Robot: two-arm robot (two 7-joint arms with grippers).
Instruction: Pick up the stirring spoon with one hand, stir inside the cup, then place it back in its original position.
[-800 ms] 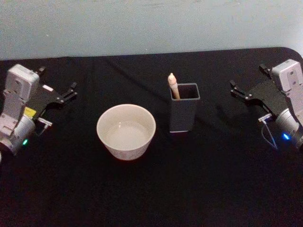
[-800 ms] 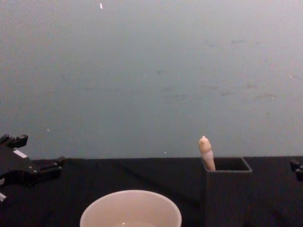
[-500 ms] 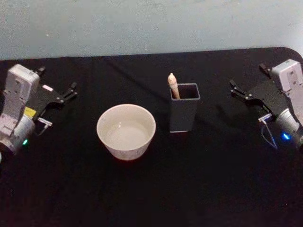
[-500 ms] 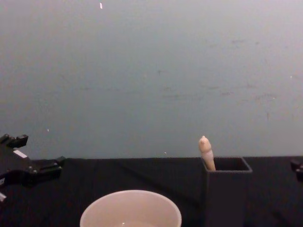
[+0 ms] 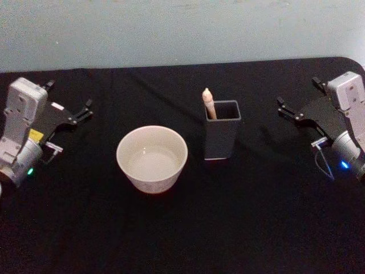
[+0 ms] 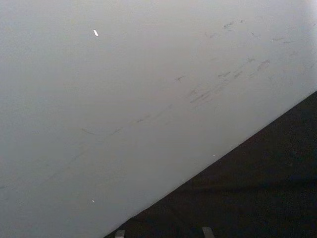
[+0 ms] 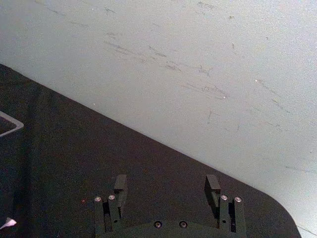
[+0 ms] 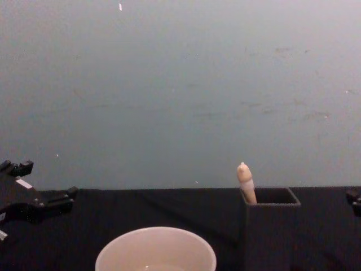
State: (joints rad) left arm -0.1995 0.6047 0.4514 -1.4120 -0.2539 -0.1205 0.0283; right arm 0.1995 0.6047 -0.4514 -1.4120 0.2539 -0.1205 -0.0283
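Note:
The stirring spoon (image 5: 209,103) stands in a dark grey square holder (image 5: 221,138); its beige knobby handle (image 8: 246,180) pokes out at the holder's left corner, and the shaft and bowl are hidden inside. Left of the holder sits the wide cream-white cup (image 5: 151,158), whose rim also shows in the chest view (image 8: 155,248). My left gripper (image 5: 69,96) hovers open at the table's far left, well away from the cup. At the far right my right gripper (image 5: 297,93) is open too, apart from the holder. In the right wrist view its fingers (image 7: 120,184) stand wide with nothing between them.
A black cloth covers the table (image 5: 239,217), and a pale blue-grey wall (image 8: 180,90) rises right behind its back edge. There is open room in front of the cup and holder and between them and each arm.

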